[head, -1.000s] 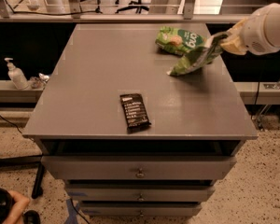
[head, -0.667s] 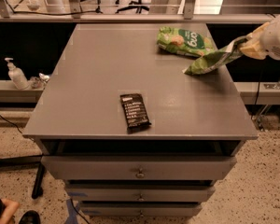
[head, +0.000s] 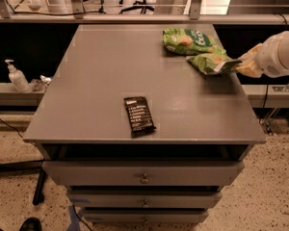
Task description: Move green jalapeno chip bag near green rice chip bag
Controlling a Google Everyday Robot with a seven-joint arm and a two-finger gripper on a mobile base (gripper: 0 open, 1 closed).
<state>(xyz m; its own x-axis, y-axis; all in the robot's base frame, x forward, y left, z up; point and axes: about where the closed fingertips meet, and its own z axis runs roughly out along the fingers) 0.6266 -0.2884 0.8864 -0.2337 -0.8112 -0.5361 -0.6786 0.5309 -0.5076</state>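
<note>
— What's on the bench (head: 86, 105)?
— The top is flat, matte grey, with drawers (head: 142, 172) under it and a speckled floor (head: 274, 196) around. A crinkled pale green chip bag (head: 211, 61) sits at the far right, just beside a glossy darker green chip bag (head: 187, 40) with white letters.
— And the end effector (head: 244, 65)?
— It's at the pale bag's right end, touching it. It is still gripping the bag. A black wrapped bar (head: 138, 115) lies near the front.

green jalapeno chip bag (head: 209, 62): pale, crinkled, flat, upper right | green rice chip bag (head: 189, 40): darker, glossy, white lettering, just above-left | gripper (head: 243, 64): at the jalapeno bag's right end
</note>
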